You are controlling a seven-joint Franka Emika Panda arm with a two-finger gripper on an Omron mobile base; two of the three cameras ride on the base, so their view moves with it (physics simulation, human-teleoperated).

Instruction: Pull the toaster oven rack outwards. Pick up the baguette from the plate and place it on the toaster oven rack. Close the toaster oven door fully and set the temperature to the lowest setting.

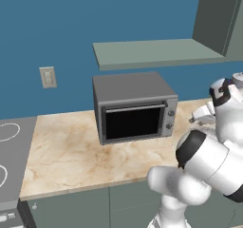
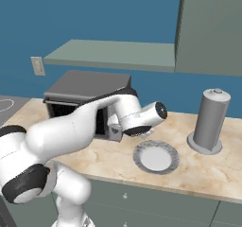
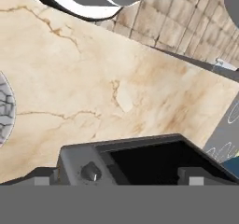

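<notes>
Door [image 1: 133,121] looks shut and the plate [image 2: 156,158] lies bare, so baking's loaded; the temperature knob is the step in hand, calling for a reach to the knobs [image 1: 169,119] at the oven's [image 1: 134,107] three o'clock. Arm folds over the counter [image 1: 71,153], wrist above the plate, jaws spread, empty.

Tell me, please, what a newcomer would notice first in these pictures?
The bulky white arm fills the foreground, its hand hanging over the marble counter between the toaster oven and the plate. The oven's door looks shut against its dark front. The plate looks bare, with a tall grey canister standing to its right.
</notes>
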